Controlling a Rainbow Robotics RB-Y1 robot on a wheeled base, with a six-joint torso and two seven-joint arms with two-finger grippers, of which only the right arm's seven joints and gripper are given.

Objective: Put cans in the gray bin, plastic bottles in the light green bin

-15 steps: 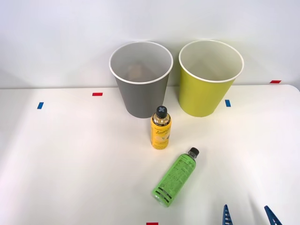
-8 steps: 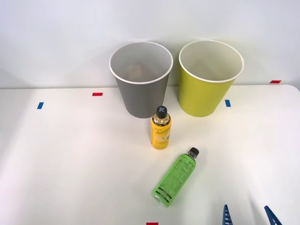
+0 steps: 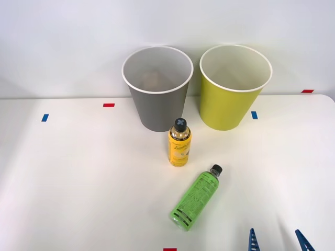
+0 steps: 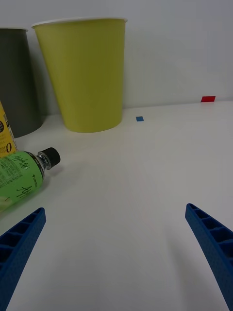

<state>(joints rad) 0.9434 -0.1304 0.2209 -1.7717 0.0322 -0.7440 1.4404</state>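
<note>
While nothing was yet grasped, the gripper point(image 3: 278, 240) waited spread apart near the lying green bottle point(image 3: 195, 198).
Next, probably: reach the bottle, grip its body, carry it to the light green bin point(image 3: 231, 98).

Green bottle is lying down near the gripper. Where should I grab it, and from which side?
Probably best from above, closing across the mid-body of the green bottle, fingers set square to its long axis. It lies flat on the table, black cap pointing toward the light green bin, so the label section is the widest, straightest part. The right gripper is open, beside the bottle's base end.
</note>
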